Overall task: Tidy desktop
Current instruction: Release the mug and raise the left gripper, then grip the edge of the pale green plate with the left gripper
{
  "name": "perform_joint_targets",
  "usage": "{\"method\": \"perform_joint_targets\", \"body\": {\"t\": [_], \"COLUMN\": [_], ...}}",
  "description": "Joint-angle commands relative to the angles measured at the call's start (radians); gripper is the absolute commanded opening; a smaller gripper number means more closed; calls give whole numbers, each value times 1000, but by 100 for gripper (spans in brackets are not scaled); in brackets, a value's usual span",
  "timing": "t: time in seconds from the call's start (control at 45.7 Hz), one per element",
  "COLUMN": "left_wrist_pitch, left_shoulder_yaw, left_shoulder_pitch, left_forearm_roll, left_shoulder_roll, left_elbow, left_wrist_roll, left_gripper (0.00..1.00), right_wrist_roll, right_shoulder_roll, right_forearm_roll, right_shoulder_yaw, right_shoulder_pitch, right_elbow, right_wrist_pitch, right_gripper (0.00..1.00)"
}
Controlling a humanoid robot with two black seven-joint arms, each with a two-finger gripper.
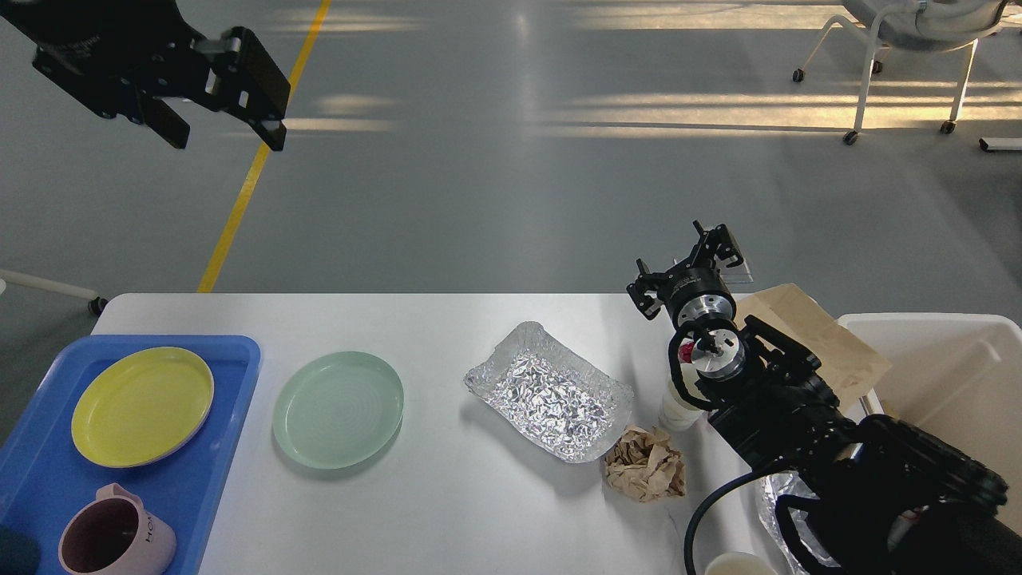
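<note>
Claws on both black arms hang clear of the white table (447, 495), which fills the lower part of the frame. At upper left, the left claw (223, 137) hovers above the grey floor (511, 184) beside a yellow line (255, 164), its two fingers spread apart and holding nothing. At right of centre, the right claw (688, 267) points away from the camera over the table's far edge; its fingers look parted and empty, though they appear small and dark.

On the table's left end sits a blue tray (231, 383) carrying a yellow plate (142, 406) and, at the bottom left corner, a pink mug (112, 537). Just right of the tray lies a pale green plate (338, 409), apart from it. Near the middle rests a crumpled foil tray (547, 391), with a ball of brown paper (645, 463) touching its lower right corner. A white bottle stands just beside the paper ball, partly hidden by the right arm. Behind the arm lies a brown paper bag (822, 335), next to an off-white bin (950, 375) at the right edge. A wheeled chair (918, 32) stands at upper right.
</note>
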Motion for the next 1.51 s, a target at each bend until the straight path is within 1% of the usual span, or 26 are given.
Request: {"method": "perform_joint_targets", "body": {"t": [0.0, 0.109, 0.285, 0.438, 0.525, 0.547, 0.613, 0.657, 0.722, 0.919, 1.094, 1.291, 1.488], "left_wrist_pitch": [0, 10, 242, 420, 553, 601, 696, 747, 797, 873, 885, 883, 873], "left_shoulder_yaw": [7, 24, 22, 12, 0, -14, -45, -65, -89, -194, -278, -294, -294], "left_shoulder_pitch": [154, 292, 506, 664, 747, 779, 842, 879, 930, 1065, 1194, 1226, 1268], "left_forearm_roll": [-7, -9, -7, -7, -9, -9, -9, -9, -9, -10, -26, -122, -130], "left_shoulder_roll": [-31, -34, -23, -6, 1, 1, 4, 6, 17, 52, 60, 61, 55], "left_elbow": [15, 15, 15, 17, 17, 17, 17, 17, 17, 41, 135, 161, 158], "left_wrist_roll": [3, 6, 14, 16, 16, 16, 16, 16, 16, 16, 16, 16, 16], "left_gripper": [84, 84, 83, 84, 84, 84, 84, 84, 84, 84, 84, 84, 84], "right_wrist_roll": [0, 0, 0, 0, 0, 0, 0, 0, 0, 0, 0, 0, 0], "right_shoulder_roll": [0, 0, 0, 0, 0, 0, 0, 0, 0, 0, 0, 0, 0], "right_forearm_roll": [0, 0, 0, 0, 0, 0, 0, 0, 0, 0, 0, 0, 0], "right_shoulder_yaw": [0, 0, 0, 0, 0, 0, 0, 0, 0, 0, 0, 0, 0], "right_shoulder_pitch": [0, 0, 0, 0, 0, 0, 0, 0, 0, 0, 0, 0, 0], "right_elbow": [0, 0, 0, 0, 0, 0, 0, 0, 0, 0, 0, 0, 0], "right_wrist_pitch": [0, 0, 0, 0, 0, 0, 0, 0, 0, 0, 0, 0, 0], "right_gripper": [100, 100, 100, 100, 100, 100, 100, 100, 100, 100, 100, 100, 100]}}
